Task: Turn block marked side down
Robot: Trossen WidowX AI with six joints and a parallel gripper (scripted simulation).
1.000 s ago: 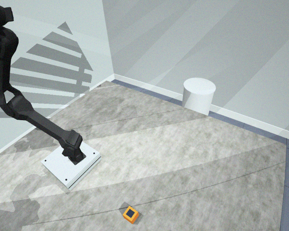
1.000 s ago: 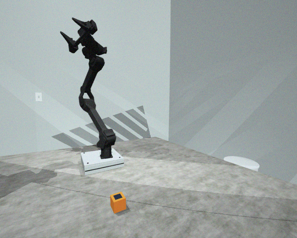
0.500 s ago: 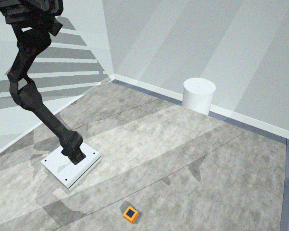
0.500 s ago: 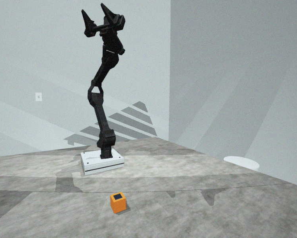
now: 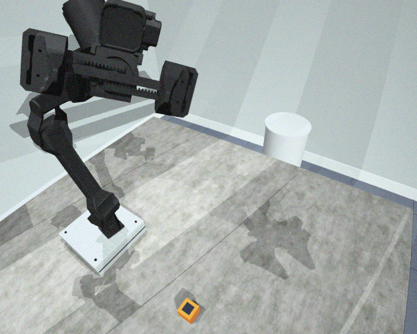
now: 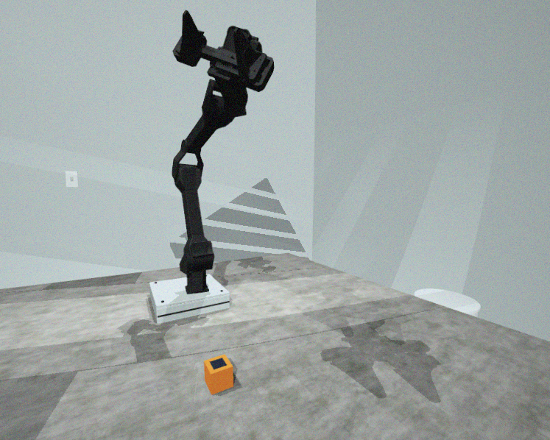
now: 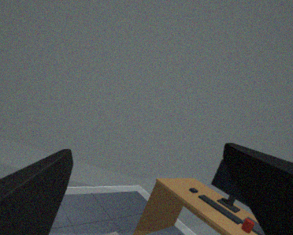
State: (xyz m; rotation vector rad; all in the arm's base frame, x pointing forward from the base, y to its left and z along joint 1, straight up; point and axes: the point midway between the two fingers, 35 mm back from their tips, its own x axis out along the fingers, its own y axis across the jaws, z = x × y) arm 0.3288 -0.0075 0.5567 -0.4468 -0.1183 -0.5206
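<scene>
The orange block (image 5: 190, 318) (image 6: 219, 379) stands upright on the table (image 5: 215, 266) (image 6: 284, 383), near the front in the top and exterior views. Its marked side, with a dark square (image 5: 187, 308) (image 6: 218, 363), faces up. My gripper (image 5: 110, 76) (image 6: 213, 28) (image 7: 150, 154) is open and empty, raised high above the table and far from the block. Its fingers point away from the table top, towards the room. The block does not show in the wrist view.
The arm's white base (image 5: 82, 237) (image 6: 190, 305) sits on the table behind the block. A white cylinder (image 5: 287, 143) (image 6: 448, 300) stands beyond the table's edge. The wrist view shows a wooden desk (image 7: 176, 189) with a monitor, a keyboard and a red object (image 7: 248, 225).
</scene>
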